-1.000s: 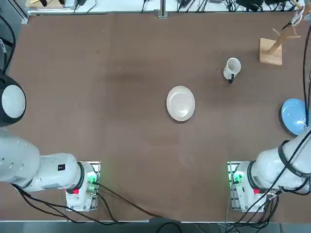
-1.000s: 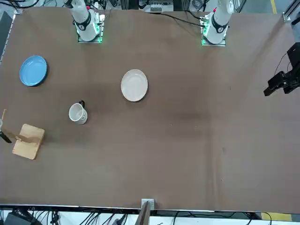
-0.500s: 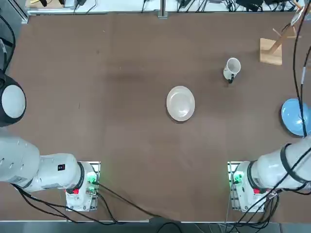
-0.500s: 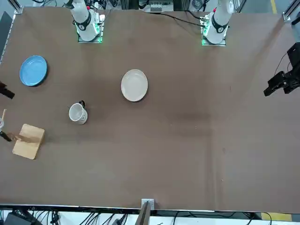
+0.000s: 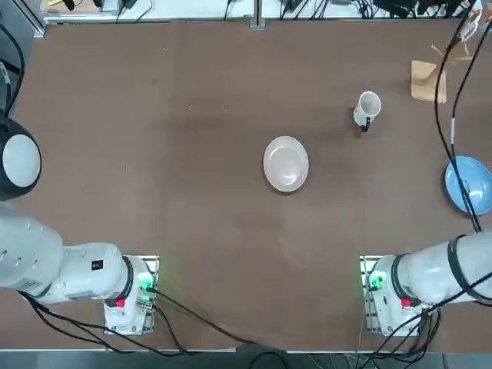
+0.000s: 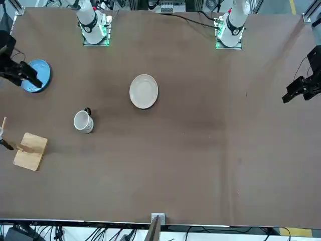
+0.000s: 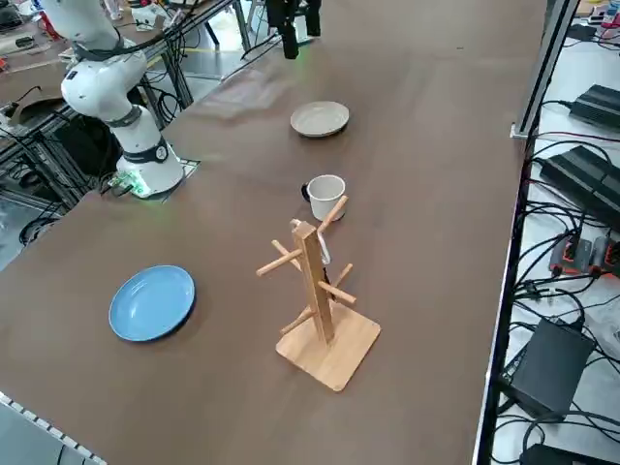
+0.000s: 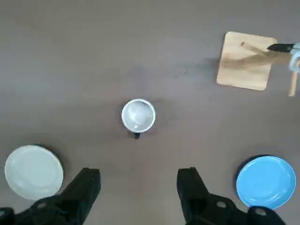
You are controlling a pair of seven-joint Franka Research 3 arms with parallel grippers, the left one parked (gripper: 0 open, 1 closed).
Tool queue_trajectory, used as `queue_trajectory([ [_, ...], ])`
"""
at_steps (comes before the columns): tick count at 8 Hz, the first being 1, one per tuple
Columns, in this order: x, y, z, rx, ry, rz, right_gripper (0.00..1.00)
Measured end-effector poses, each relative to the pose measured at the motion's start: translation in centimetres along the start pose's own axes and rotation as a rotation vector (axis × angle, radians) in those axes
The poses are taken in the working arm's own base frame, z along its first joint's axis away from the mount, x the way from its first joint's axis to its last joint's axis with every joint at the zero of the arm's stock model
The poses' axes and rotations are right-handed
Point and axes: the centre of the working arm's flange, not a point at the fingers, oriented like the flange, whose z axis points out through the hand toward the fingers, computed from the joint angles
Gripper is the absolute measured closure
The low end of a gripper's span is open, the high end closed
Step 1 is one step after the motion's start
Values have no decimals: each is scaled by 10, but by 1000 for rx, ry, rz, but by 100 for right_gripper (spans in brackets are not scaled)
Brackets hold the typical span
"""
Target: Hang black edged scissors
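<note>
White mug (image 8: 138, 115); cream plate (image 8: 33, 171); blue plate (image 8: 266, 181); right hand (image 8: 138, 187) spread, empty.

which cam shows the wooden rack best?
Right side view: whole rack, pegs and base. Top, front and wrist views show it foreshortened from above, at the frame edge. Right tool open, high over the table.

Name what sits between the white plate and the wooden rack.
The white mug, upright, as the top view shows; bare table otherwise. The open right pincer hangs above, near the blue plate.
</note>
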Motion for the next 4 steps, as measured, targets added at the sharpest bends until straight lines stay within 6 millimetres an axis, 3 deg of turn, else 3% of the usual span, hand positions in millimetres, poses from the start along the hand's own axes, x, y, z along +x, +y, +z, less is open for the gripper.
queue_trajectory([
  [4, -12, -28, 1, 4, -6, -54, 0],
])
